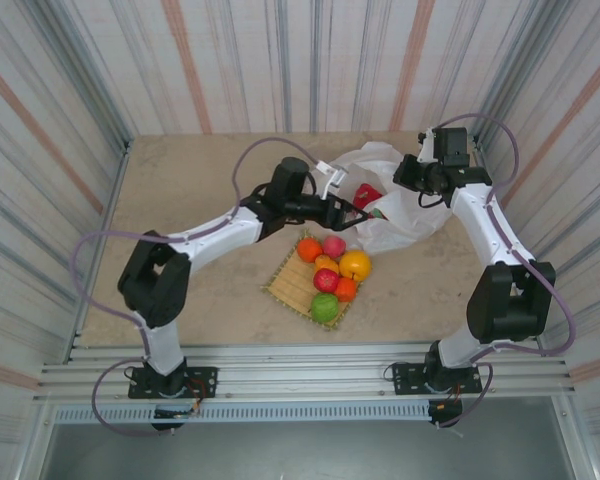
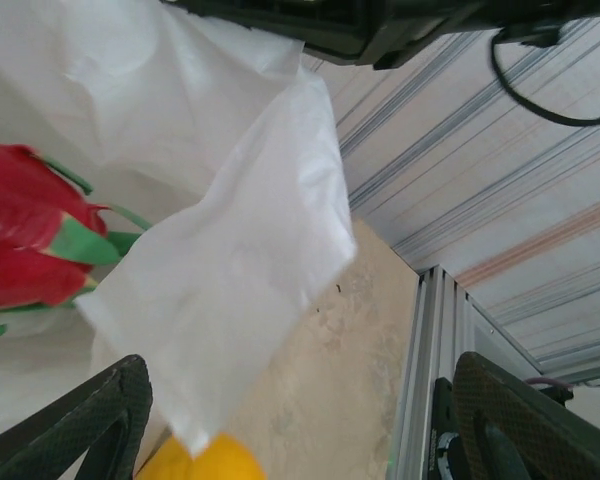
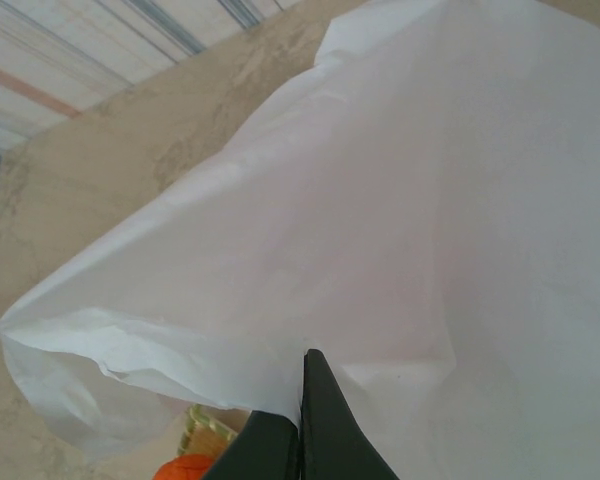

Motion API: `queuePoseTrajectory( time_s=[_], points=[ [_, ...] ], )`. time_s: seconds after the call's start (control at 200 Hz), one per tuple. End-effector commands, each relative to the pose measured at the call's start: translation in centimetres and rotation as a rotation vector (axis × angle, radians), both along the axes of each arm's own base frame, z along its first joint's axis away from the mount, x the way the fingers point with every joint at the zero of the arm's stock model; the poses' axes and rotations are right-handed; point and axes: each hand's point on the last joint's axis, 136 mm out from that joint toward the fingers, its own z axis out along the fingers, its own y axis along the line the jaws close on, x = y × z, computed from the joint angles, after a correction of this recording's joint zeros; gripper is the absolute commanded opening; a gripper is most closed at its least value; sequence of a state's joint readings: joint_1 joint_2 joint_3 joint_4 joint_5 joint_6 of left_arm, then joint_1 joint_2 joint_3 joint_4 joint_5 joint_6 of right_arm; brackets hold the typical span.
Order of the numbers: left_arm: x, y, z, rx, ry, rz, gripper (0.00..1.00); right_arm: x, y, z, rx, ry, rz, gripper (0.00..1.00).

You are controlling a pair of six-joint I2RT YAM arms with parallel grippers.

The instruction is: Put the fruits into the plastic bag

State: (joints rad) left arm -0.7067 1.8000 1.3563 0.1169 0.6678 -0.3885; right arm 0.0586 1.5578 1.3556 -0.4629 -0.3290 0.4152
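The white plastic bag (image 1: 405,215) lies at the back of the table with its mouth facing the left arm. My right gripper (image 1: 402,185) is shut on its upper edge, and its fingers (image 3: 315,420) pinch the film (image 3: 430,200). A red dragon fruit (image 1: 367,195) with green tips lies inside the bag (image 2: 230,230), just beyond my left fingers (image 2: 25,240). My left gripper (image 1: 355,215) hangs at the bag's mouth, open (image 2: 310,430), with nothing between its fingers. Several fruits sit on the woven mat (image 1: 285,285): an orange (image 1: 309,249), a pink apple (image 1: 334,246), a yellow-orange fruit (image 1: 356,265), a red apple (image 1: 326,280) and a green one (image 1: 325,307).
Striped walls (image 1: 70,150) close in the table on three sides. An aluminium rail (image 1: 300,375) runs along the near edge by the arm bases. The yellow fruit (image 2: 205,462) shows just under a flap of the bag. Bare tabletop (image 1: 180,180) lies to the left.
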Motion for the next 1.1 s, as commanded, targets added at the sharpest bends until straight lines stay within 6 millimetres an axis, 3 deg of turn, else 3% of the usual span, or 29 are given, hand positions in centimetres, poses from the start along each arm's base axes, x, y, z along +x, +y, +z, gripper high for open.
queuePoseTrajectory(
  time_s=[0.0,0.065,0.185,0.261,0.426,0.586,0.817,1.007,1.097],
  points=[
    [-0.7,2.3,2.9,-0.003,-0.115,0.041,0.82,0.3,-0.4,-0.9,0.005,0.018,-0.028,0.00],
    [-0.3,4.1,2.9,0.054,-0.159,0.130,0.81,0.4,-0.4,-0.9,0.007,0.018,-0.027,0.00],
    [3.0,9.0,1.3,0.224,-0.240,0.438,0.81,0.5,-0.3,-1.0,0.014,0.019,-0.023,0.00],
    [4.3,9.8,-0.2,0.307,-0.231,0.460,0.83,0.5,-0.3,-0.9,0.015,0.017,-0.023,0.00],
    [6.4,8.0,-4.1,0.404,-0.189,0.413,0.84,0.4,-0.7,-0.5,0.014,0.010,-0.029,0.00],
    [7.8,6.2,-6.2,0.401,-0.149,0.389,0.75,0.3,-0.9,-0.2,0.014,0.007,-0.029,0.00],
    [10.6,2.9,-6.2,0.329,-0.148,0.349,0.47,-0.1,-1.1,-0.4,0.002,0.013,-0.026,0.00],
    [10.9,1.8,-5.4,0.290,-0.154,0.315,0.15,-0.2,-1.7,0.2,-0.009,-0.001,-0.031,0.00],
    [10.8,1.6,-3.7,0.263,-0.172,0.302,0.00,-0.2,-2.2,0.8,-0.017,-0.013,-0.035,0.00]
  ],
)
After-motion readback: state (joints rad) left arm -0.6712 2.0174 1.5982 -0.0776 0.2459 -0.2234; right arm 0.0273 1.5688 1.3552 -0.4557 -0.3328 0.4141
